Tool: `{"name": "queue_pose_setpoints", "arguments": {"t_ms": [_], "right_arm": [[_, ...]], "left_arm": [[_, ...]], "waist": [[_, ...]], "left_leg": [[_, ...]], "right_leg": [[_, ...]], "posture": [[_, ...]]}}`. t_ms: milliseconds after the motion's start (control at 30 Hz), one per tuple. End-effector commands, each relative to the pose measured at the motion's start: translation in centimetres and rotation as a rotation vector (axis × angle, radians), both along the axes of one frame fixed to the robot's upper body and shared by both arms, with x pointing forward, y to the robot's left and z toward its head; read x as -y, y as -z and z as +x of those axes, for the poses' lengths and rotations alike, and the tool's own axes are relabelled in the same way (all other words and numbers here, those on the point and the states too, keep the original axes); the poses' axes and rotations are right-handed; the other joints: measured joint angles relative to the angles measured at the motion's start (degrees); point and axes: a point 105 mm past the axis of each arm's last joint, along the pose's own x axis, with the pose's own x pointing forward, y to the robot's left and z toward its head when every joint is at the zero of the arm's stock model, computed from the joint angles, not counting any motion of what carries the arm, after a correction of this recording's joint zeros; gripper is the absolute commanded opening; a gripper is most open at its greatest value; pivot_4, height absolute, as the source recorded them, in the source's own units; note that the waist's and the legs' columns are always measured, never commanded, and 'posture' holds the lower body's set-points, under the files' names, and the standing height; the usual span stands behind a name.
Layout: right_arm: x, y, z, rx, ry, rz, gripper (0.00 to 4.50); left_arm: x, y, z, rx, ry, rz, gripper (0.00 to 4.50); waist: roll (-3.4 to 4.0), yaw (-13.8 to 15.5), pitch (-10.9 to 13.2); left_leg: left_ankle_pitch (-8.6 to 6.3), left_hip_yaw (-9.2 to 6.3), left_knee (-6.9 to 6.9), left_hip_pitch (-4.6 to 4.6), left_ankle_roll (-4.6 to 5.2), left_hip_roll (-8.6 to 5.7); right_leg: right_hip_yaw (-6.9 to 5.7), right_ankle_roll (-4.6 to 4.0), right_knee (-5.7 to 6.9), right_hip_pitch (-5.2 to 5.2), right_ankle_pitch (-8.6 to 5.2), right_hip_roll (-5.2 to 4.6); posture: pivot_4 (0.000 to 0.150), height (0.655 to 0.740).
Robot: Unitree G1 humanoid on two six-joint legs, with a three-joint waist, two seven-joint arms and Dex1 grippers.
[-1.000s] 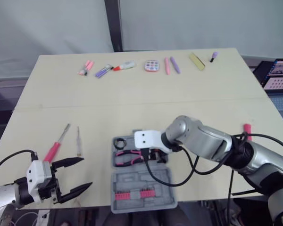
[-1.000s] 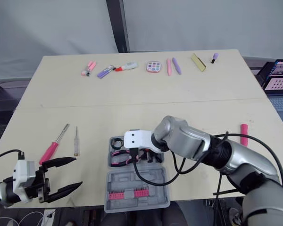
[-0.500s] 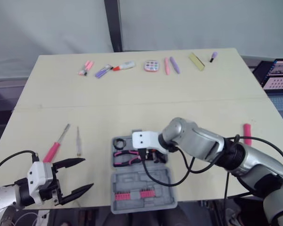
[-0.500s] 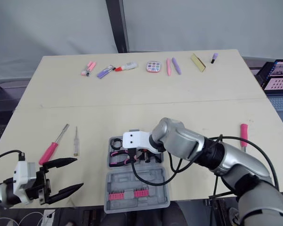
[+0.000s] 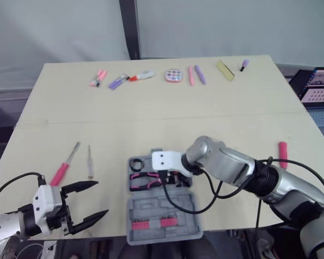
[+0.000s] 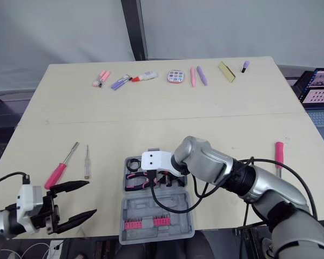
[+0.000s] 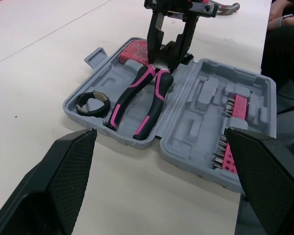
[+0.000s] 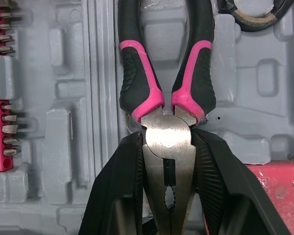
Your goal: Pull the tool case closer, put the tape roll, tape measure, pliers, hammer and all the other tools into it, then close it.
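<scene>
The grey tool case [image 5: 190, 205] lies open near the table's front edge. Black-and-pink pliers [image 5: 146, 181] rest in its far half, beside the tape roll [image 5: 137, 163] and a red tape measure [image 8: 272, 186]. My right gripper [image 8: 167, 142] reaches down into the case, shut on the pliers' steel head, one finger pressed against each side. My left gripper [image 5: 89, 205] hovers open at the front left, holding nothing and well apart from the case. A pink-handled screwdriver [image 5: 65, 166] and a thin clear one [image 5: 89, 162] lie left of the case. The pink-handled hammer [image 5: 283, 151] lies at the far right.
Pink bit strips [image 5: 154, 223] sit in the case's near half. A row of markers and small stationery [image 5: 173, 75] lines the table's far edge. A laptop [image 5: 318, 86] stands off the right side. A wide bare band of table separates the case from that row.
My right forearm has shifted slightly while its gripper stays at the pliers' head. The left gripper has barely moved. The pliers and case have not moved.
</scene>
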Motion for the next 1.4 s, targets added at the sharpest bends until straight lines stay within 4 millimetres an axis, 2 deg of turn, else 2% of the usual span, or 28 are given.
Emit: {"name": "queue_pose_setpoints", "arguments": {"t_ms": [33,67,133,200,300,333,433,567,633,733,967,1400], "right_arm": [[-0.6,-0.9,-0.2,0.011,-0.030,0.034,0.95],[-0.6,-1.0,-0.2,0.010,-0.031,0.041,0.95],[-0.7,-1.0,-0.1,0.013,-0.026,0.051,1.99],[-0.5,-1.1,-0.2,0.003,-0.028,0.056,2.72],[-0.2,-1.5,-0.4,-0.004,-0.033,0.062,4.22],[-0.1,-1.7,-0.3,-0.003,-0.032,0.064,4.48],[0.1,-2.2,-0.3,-0.004,-0.025,0.079,4.48],[-0.3,-3.5,-0.3,0.005,0.015,0.217,4.48],[-0.2,-3.2,-0.4,0.010,0.015,0.256,4.48],[-0.5,-3.2,-0.8,-0.005,0.035,0.427,3.68],[-0.2,-2.4,-0.3,0.032,0.107,0.658,0.07],[-0.2,-0.8,-0.3,-0.011,0.131,0.726,0.02]], "left_arm": [[0.4,-0.5,-0.1,0.025,0.013,0.009,4.50],[0.4,-0.5,-0.1,0.025,0.014,0.008,4.50],[0.5,-0.5,0.0,0.025,0.013,0.007,4.50],[0.5,-0.5,0.0,0.026,0.013,0.005,4.50],[0.5,-0.5,0.1,0.026,0.012,-0.002,4.50],[0.5,-0.5,0.2,0.026,0.012,-0.002,4.50],[0.6,-0.5,0.2,0.027,0.014,-0.004,4.50],[0.7,-0.5,0.4,0.033,0.017,-0.013,4.50],[0.8,-0.5,0.5,0.035,0.019,-0.016,4.50],[1.1,-0.5,0.6,0.038,0.023,-0.024,4.50],[1.6,-0.4,1.1,0.047,0.040,-0.037,4.50],[1.9,0.0,1.2,0.048,0.050,-0.037,4.50]], "waist": [[0.00,0.0,0.0],[0.00,0.0,0.0],[0.00,0.0,0.0],[0.00,0.0,0.0],[0.00,0.1,0.0],[0.00,0.1,0.0],[0.00,0.1,0.0],[-0.02,0.1,0.0],[-0.03,0.2,0.0],[-0.08,0.2,0.0],[-0.08,0.2,0.0],[-0.07,0.2,0.0]], "left_leg": [[0.00,0.00,0.00,0.00,0.00,0.00],[0.00,0.00,0.00,0.00,0.00,0.00],[0.00,0.00,0.00,0.00,0.00,0.00],[0.00,0.00,0.00,0.00,0.00,0.00],[0.00,0.00,0.00,0.00,0.00,0.00],[0.00,0.00,0.00,0.00,0.00,0.00],[0.00,0.00,0.01,0.00,0.00,0.00],[0.00,0.00,-0.01,0.00,0.00,0.00],[0.00,-0.01,-0.01,0.00,0.00,0.00],[0.00,-0.02,0.01,0.00,0.00,0.00],[0.00,0.00,0.05,0.01,-0.01,-0.01],[0.01,-0.02,0.03,0.03,-0.02,0.00]], "right_leg": [[0.00,0.00,0.00,0.00,0.00,0.00],[0.00,0.00,0.00,0.00,0.00,0.00],[0.00,0.00,0.00,0.00,0.00,0.00],[0.00,0.00,0.00,0.00,0.00,0.00],[0.00,0.00,-0.01,0.00,0.00,0.00],[0.01,0.00,-0.01,0.00,0.00,0.00],[0.00,0.00,-0.02,0.03,0.00,0.00],[0.00,0.00,-0.01,0.03,0.00,0.00],[-0.01,0.00,-0.02,0.06,0.00,0.00],[-0.01,0.00,-0.02,0.09,0.00,0.00],[0.00,0.00,-0.03,0.14,0.00,0.03],[0.00,0.00,-0.01,0.13,0.00,0.07]], "posture": [[0.150,0.7400],[0.150,0.7400],[0.150,0.7400],[0.150,0.7400],[0.150,0.7400],[0.150,0.7400],[0.150,0.7400],[0.150,0.7400],[0.150,0.7400],[0.150,0.7400],[0.150,0.7400],[0.150,0.7400]]}}
